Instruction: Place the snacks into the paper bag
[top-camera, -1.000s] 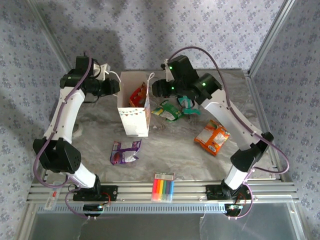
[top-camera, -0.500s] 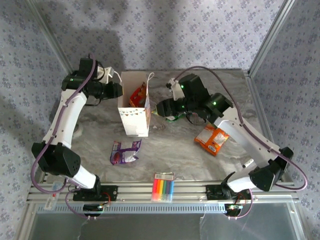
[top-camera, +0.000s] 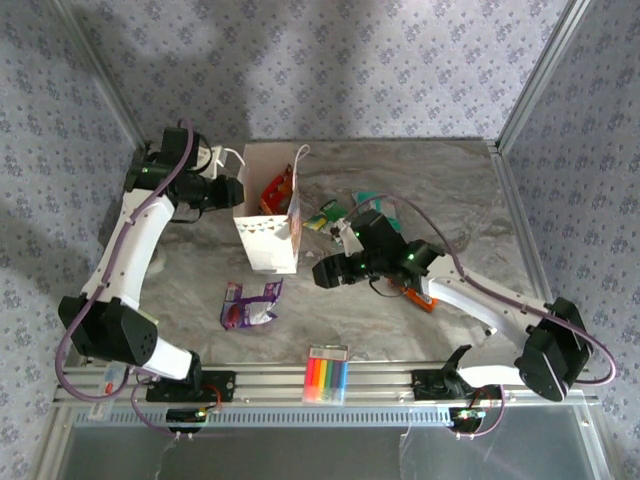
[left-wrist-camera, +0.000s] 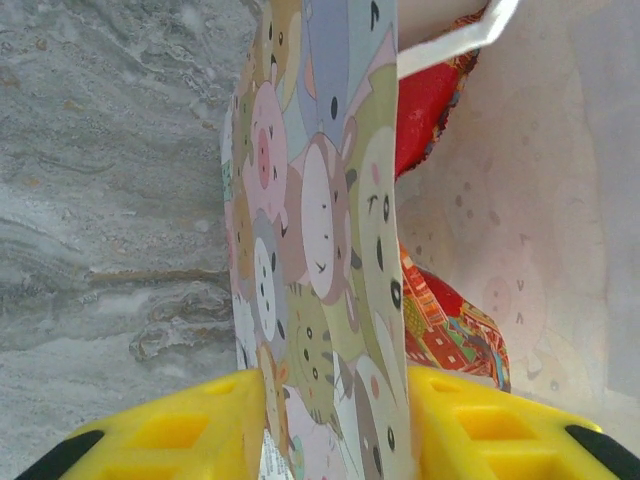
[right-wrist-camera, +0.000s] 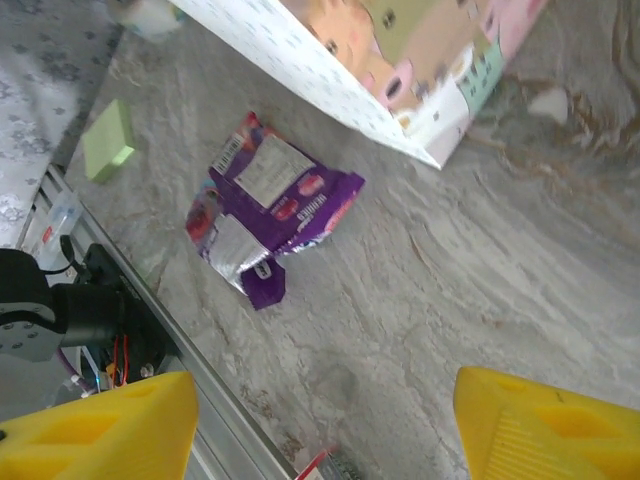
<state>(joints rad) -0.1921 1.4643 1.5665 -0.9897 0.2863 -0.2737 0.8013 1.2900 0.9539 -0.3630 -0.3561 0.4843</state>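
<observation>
Nearest you, the rainbow pack of markers (top-camera: 327, 374) lies at the front edge of the tabletop (top-camera: 470, 200). Beyond it to the left, the purple packet (top-camera: 248, 304) lies flat, apart from the bag. Your right hand (top-camera: 322, 273) hangs over the middle, jaws spread wide and empty. The orange packet (top-camera: 418, 297) peeks out from under that arm. The paper bag (top-camera: 270, 235) stands upright with its mouth open and the red packet (top-camera: 277, 188) inside. Your left hand (top-camera: 238, 193) is closed on the bag's left wall, one finger inside and one outside. Past the bag's right side lie the green packet (top-camera: 322, 218) and, farther back, the teal packet (top-camera: 368, 198).
</observation>
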